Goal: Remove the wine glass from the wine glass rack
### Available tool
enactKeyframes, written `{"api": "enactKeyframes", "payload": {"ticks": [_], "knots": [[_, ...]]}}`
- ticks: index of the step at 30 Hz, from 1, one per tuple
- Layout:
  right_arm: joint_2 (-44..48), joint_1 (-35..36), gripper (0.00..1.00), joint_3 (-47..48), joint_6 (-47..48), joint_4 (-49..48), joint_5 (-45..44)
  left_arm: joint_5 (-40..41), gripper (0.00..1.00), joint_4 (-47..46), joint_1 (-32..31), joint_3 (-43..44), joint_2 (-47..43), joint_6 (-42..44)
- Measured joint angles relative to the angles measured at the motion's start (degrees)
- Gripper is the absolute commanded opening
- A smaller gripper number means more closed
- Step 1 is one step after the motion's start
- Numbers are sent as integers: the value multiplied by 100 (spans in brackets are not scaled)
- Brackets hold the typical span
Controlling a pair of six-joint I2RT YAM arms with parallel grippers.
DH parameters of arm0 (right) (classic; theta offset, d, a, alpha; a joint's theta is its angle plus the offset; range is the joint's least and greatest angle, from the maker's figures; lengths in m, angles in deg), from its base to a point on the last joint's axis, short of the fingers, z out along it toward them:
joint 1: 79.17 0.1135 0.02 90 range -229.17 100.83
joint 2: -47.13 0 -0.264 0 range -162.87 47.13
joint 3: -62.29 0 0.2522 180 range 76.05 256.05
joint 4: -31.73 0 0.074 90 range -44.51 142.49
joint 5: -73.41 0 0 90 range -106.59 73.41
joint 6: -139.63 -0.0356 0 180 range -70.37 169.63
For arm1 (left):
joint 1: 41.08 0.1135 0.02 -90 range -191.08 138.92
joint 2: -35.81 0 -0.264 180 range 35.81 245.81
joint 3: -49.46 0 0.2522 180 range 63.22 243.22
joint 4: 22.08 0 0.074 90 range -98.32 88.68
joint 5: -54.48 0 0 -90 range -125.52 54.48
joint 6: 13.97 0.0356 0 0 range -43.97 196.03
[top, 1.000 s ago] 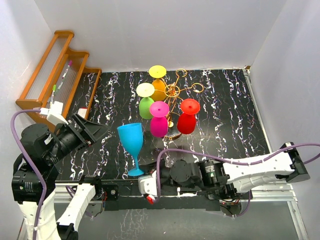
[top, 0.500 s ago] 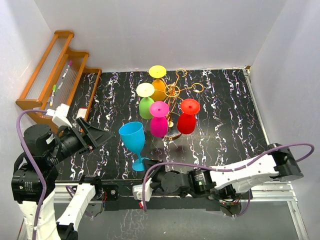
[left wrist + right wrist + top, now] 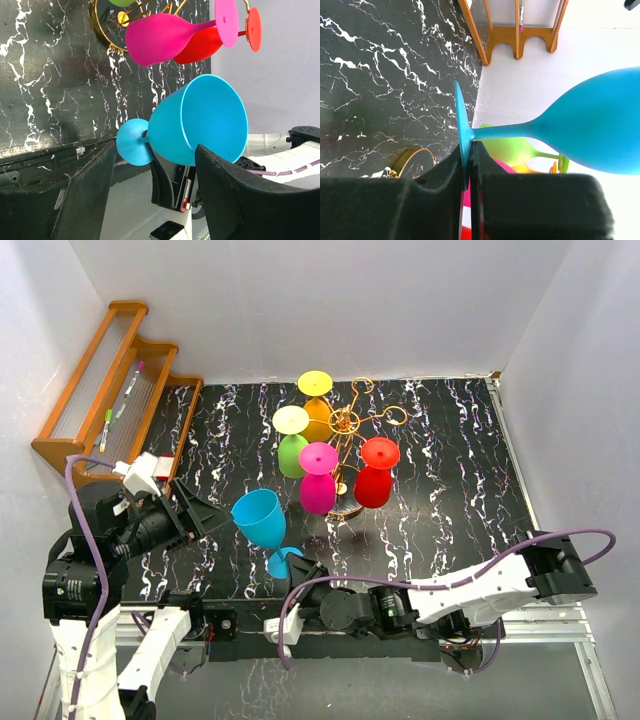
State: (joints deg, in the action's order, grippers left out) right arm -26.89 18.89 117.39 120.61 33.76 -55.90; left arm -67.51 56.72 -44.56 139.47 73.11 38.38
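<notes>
The gold wire wine glass rack (image 3: 350, 425) stands mid-table with yellow-orange, green, magenta (image 3: 318, 485) and red glasses hanging upside down from its arms. A blue wine glass (image 3: 260, 520) is off the rack, tilted, in front of it. My right gripper (image 3: 298, 572) is shut on the rim of its foot; the right wrist view shows the foot (image 3: 462, 125) pinched between the pads at the gripper (image 3: 470, 147). My left gripper (image 3: 210, 512) is open beside the bowl. In the left wrist view the bowl (image 3: 200, 125) lies just beyond the spread gripper (image 3: 156, 150).
A stepped wooden shelf (image 3: 115, 380) holding pens stands at the back left, also in the right wrist view (image 3: 520, 30). The rack's ring base (image 3: 412, 157) lies on the black marbled table (image 3: 450, 460). White walls close in on three sides.
The right gripper has lowered and tilted the blue glass by its foot. The left gripper has come down a little beside the bowl.
</notes>
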Motion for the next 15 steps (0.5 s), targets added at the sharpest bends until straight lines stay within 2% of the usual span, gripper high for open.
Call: {"api": "enactKeyframes", "payload": {"ticks": [7,15], "knots": [[-332,2,8,0,415,-223,-103,15,62,-11,0,-179,9,24],[-487,2,8,-35,885,-520,-197,2,53,-28,0,-273,9,66]]}}
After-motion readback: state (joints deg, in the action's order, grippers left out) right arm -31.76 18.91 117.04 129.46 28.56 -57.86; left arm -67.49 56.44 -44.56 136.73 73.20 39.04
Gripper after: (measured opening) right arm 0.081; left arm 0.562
